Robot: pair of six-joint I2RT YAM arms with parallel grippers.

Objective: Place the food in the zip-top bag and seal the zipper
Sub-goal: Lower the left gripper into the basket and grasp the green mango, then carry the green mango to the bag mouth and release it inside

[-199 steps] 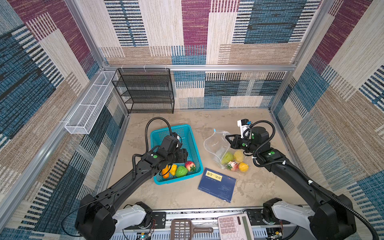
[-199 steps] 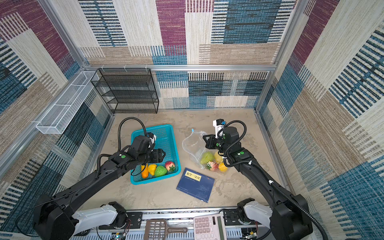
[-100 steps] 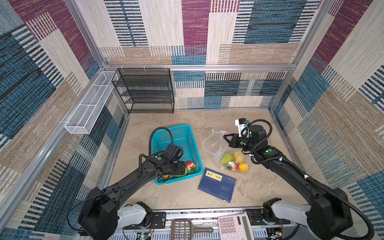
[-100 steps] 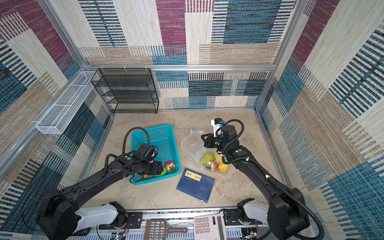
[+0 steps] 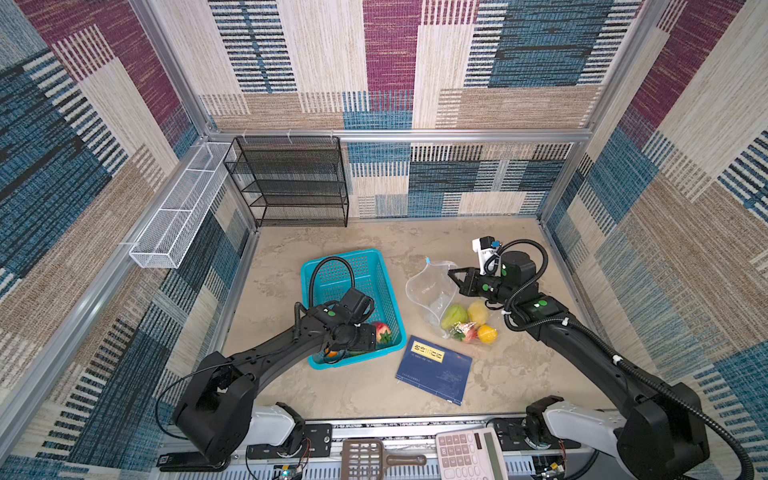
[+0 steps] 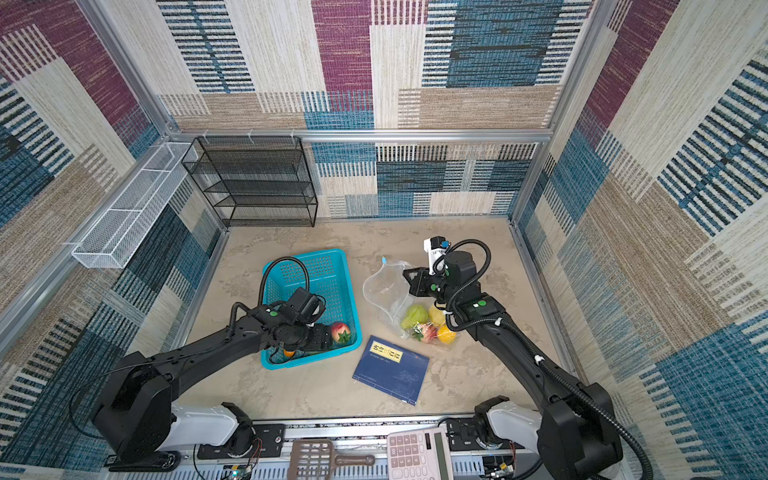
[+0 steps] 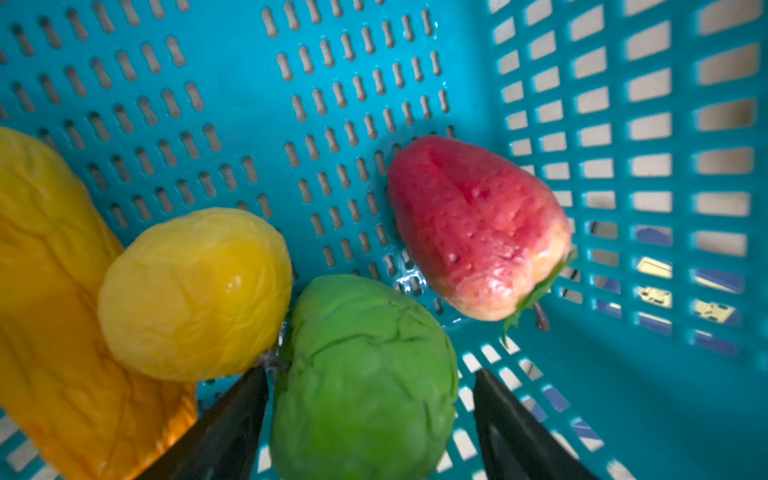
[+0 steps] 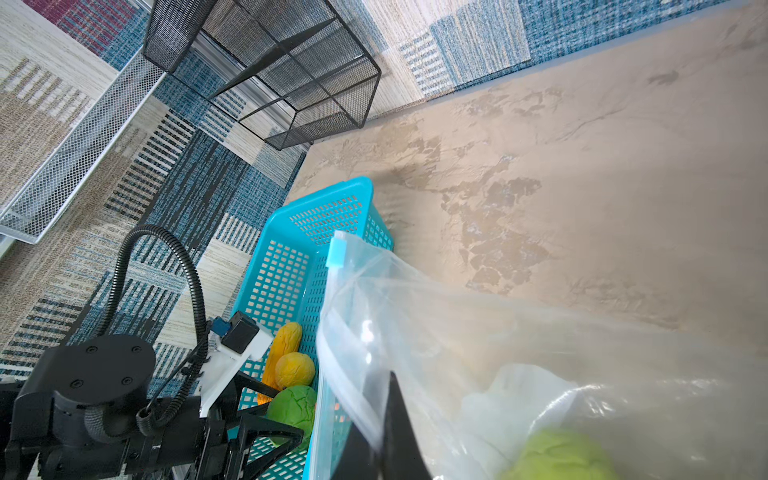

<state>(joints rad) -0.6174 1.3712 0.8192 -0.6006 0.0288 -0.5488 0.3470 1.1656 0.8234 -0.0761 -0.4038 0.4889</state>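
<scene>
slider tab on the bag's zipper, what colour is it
The slider tab is light blue, clearest in the right wrist view.

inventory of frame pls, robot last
basket: 1, teal, centre-left
loose food: 4, green, red, yellow, orange, in basket
zip-top bag: 1, clear, right of basket
bagged food: 4 visible, green, yellow, red, orange, in bag
slider: 1, light-blue, bag mouth
book: 1, navy, front
rack: 1, black, back wall
tray: 1, white, left wall
calculator: 1, pale, front rail
scoop: 1, brown, front rail
left gripper: 1, black, open, fingers astride green
right gripper: 1, black, shut on bag
</scene>
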